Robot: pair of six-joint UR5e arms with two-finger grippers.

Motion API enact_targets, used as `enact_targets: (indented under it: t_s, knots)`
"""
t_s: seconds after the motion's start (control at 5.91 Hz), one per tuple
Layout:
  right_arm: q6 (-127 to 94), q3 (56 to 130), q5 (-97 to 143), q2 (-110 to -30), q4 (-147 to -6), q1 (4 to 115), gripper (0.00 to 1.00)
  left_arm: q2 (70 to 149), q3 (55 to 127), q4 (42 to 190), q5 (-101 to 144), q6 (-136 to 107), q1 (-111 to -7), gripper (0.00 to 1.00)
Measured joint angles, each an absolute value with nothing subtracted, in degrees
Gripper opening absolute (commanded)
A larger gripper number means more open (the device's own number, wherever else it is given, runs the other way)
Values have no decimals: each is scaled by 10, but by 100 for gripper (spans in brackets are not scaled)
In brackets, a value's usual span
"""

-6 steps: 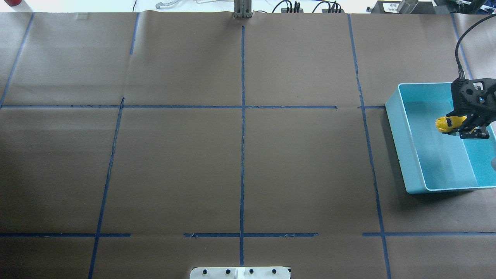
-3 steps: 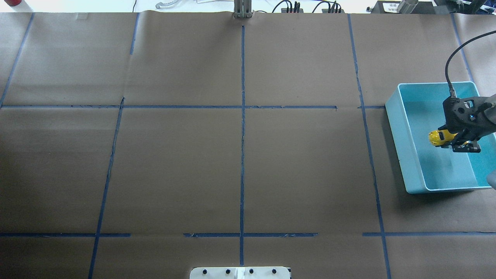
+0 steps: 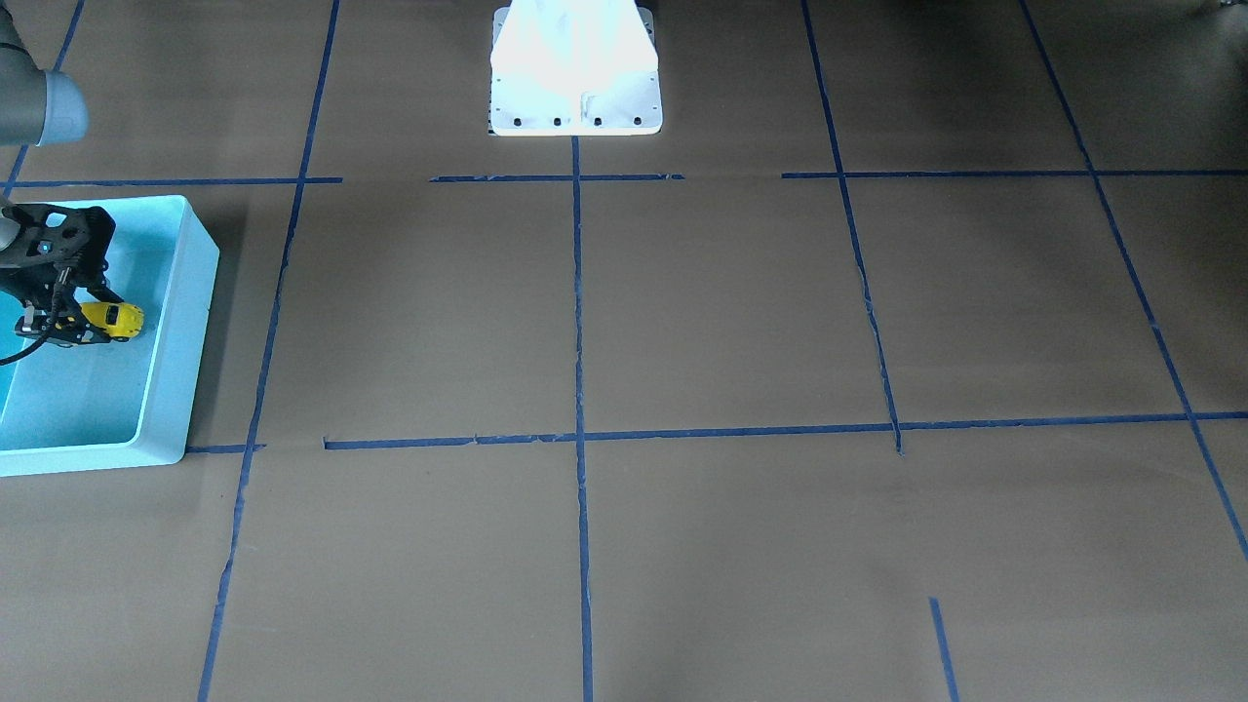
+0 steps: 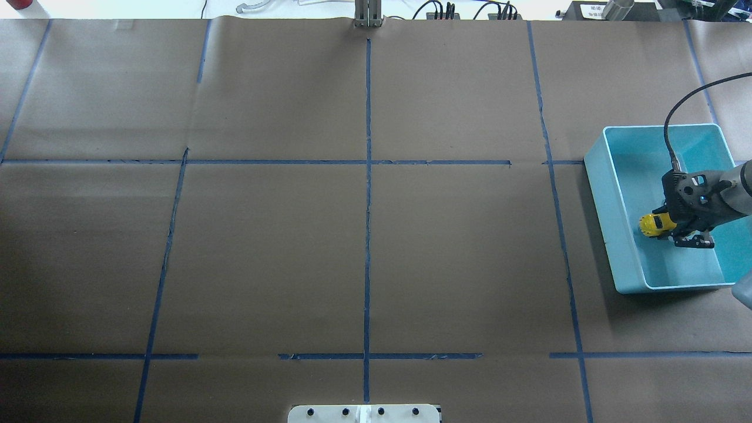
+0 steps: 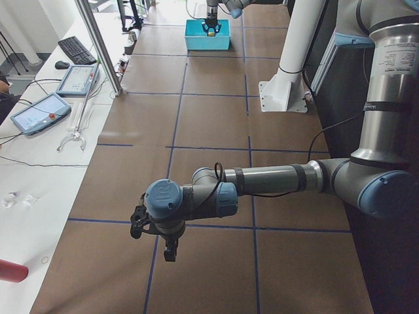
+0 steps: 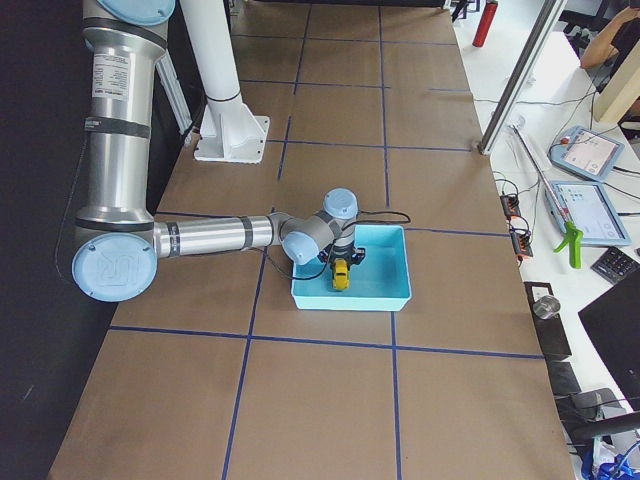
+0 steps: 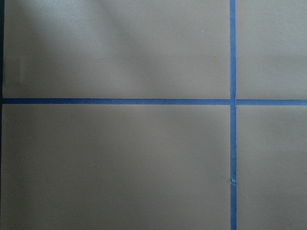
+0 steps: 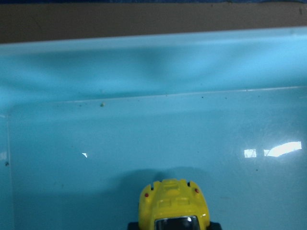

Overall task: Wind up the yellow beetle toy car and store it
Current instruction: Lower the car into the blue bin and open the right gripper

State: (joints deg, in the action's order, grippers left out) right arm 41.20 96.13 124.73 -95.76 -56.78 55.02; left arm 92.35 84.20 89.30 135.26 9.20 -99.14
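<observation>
The yellow beetle toy car (image 4: 651,225) is a small bright yellow car with dark windows. My right gripper (image 4: 675,228) is shut on it and holds it low inside the teal bin (image 4: 608,211), near the bin's inner long wall. The right wrist view shows the car's yellow end (image 8: 173,203) just above the bin floor (image 8: 144,134), with its shadow below it. The front-facing view shows the car (image 3: 115,320), the right gripper (image 3: 76,327) and the bin (image 3: 190,322). My left gripper (image 5: 156,237) hangs over bare table far from the bin. It is open.
Brown paper with blue tape lines (image 4: 368,176) covers the table. The robot base plate (image 4: 364,413) sits at the near edge. The left wrist view shows only paper and a tape cross (image 7: 233,101). Cables and tablets lie beyond the far edge (image 5: 39,111).
My right gripper has moved with the car toward the robot's side of the bin and lower, down close to the bin floor. The left arm has not moved.
</observation>
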Motion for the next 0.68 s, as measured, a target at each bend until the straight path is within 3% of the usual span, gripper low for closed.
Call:
enact_targets:
  t_s: [0.68]
  knots:
    - [406,971,1253,-952,-571,551,100,925,842,894,1353,92,-991,100]
